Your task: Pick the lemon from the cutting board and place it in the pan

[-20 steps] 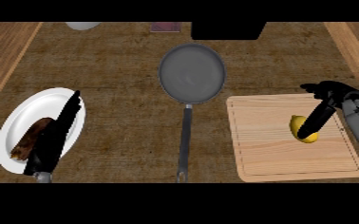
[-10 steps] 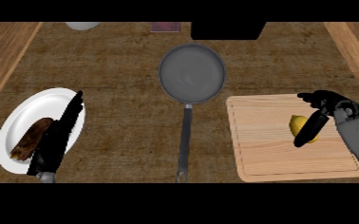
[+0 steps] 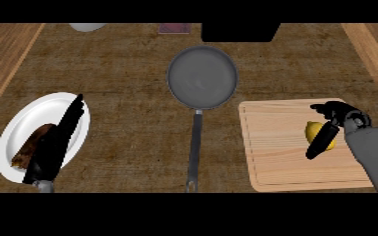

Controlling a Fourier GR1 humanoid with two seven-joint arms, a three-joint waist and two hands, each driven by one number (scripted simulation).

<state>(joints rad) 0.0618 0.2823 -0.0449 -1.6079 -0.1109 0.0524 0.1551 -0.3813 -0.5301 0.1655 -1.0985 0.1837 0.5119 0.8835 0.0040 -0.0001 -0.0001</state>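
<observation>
At 9 o'clock, the left hand (image 3: 55,145) rests with straight fingers over a white plate (image 3: 22,125) carrying a brown item (image 3: 31,147). The pan (image 3: 202,77) sits at centre, empty, handle toward 6 o'clock. At 3 o'clock, the lemon (image 3: 317,131) lies on the cutting board (image 3: 284,150); the right hand (image 3: 336,122) is at it, fingers extended across it, not visibly closed. Grasp, transfer and placement remain. The desk (image 3: 125,80) between board and pan holds no obstruction.

Both hands are matte black with slender, segmented fingers: the left hand (image 3: 55,145) looks long and narrow, and the right hand (image 3: 336,122) joins a smooth grey cylindrical forearm (image 3: 363,147).
</observation>
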